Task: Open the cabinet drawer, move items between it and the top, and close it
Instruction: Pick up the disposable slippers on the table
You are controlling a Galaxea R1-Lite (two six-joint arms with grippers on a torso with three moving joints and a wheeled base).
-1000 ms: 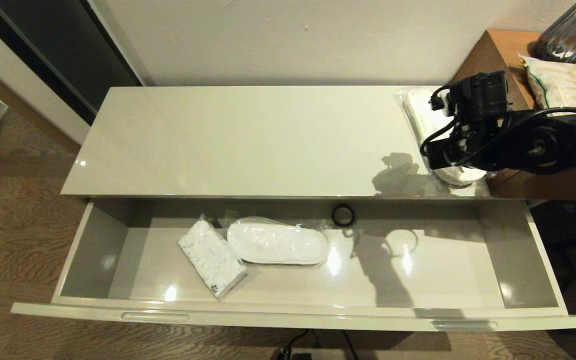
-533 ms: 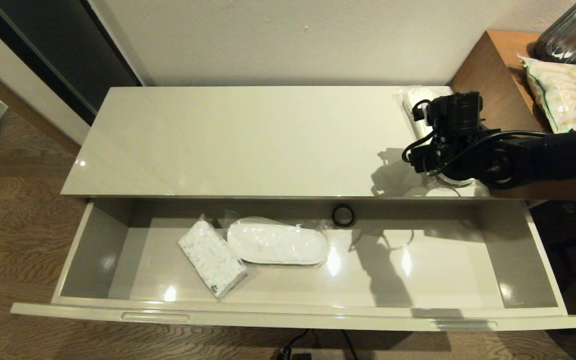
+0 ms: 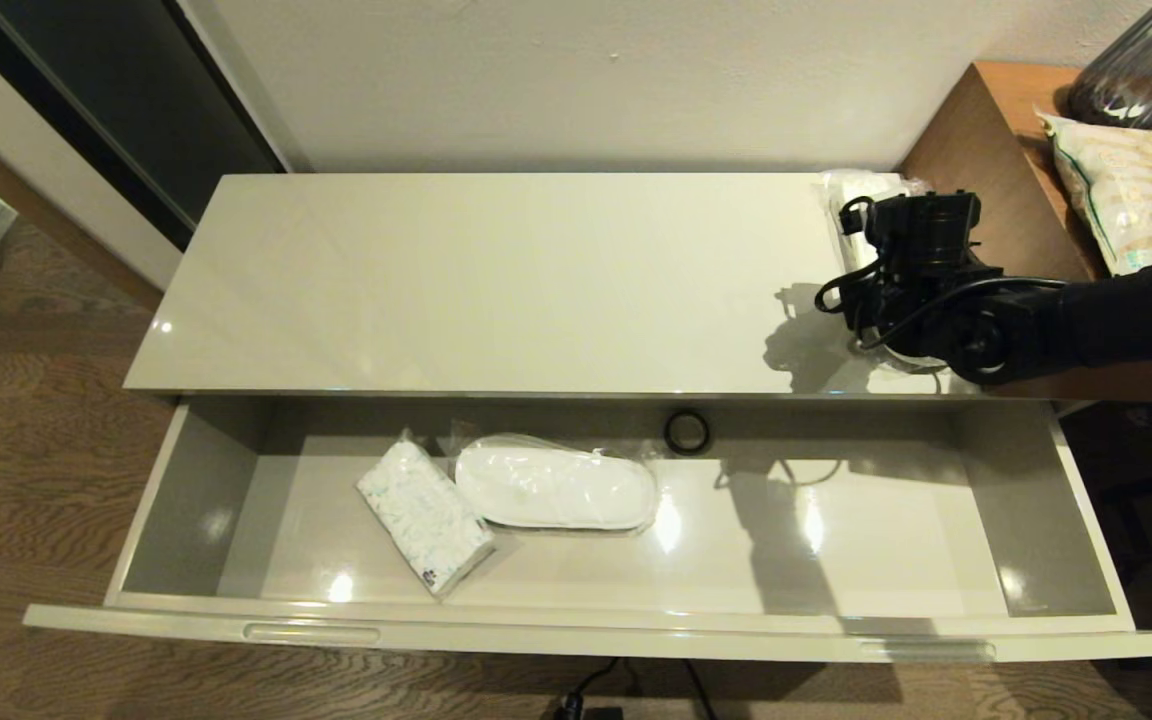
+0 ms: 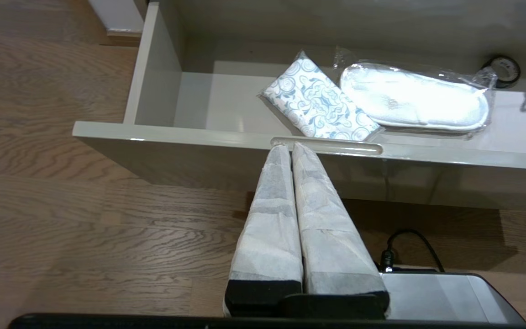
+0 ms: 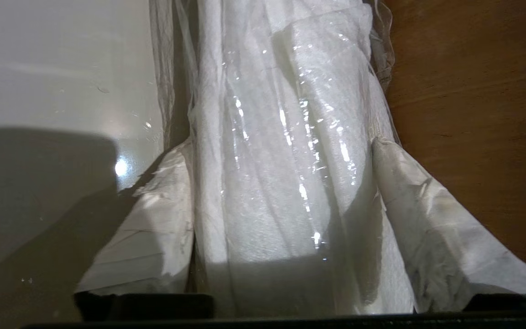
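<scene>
The right gripper (image 5: 281, 151) is over the right end of the top (image 3: 496, 280). Its jaws grip a wrapped slipper pair (image 5: 281, 114) there. Another slipper pair (image 3: 556, 485) lies in the open cabinet drawer (image 3: 576, 630). The left gripper (image 4: 290, 151) waits by the drawer front, jaws closed.

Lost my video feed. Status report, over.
Right end effector astride wrapped slippers at cabinet top's right end. Left end effector shut, parked before open drawer. Second slipper pair, tissue pack inside drawer. Nothing obstructing.
</scene>
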